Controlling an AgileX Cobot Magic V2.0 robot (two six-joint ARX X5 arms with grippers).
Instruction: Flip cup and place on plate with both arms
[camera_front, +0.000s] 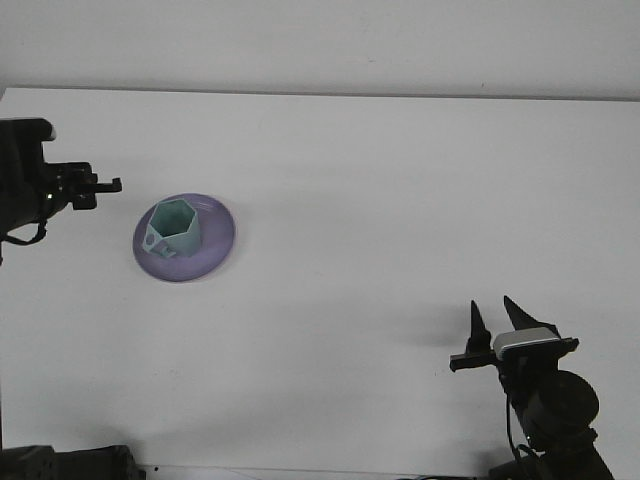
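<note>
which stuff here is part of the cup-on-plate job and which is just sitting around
Part of the job:
teal cup, standing mouth up on the plate
purple plate
left gripper, clear of the cup
right gripper, open, near the front right

Just there:
white table; nothing else lies on it
</note>
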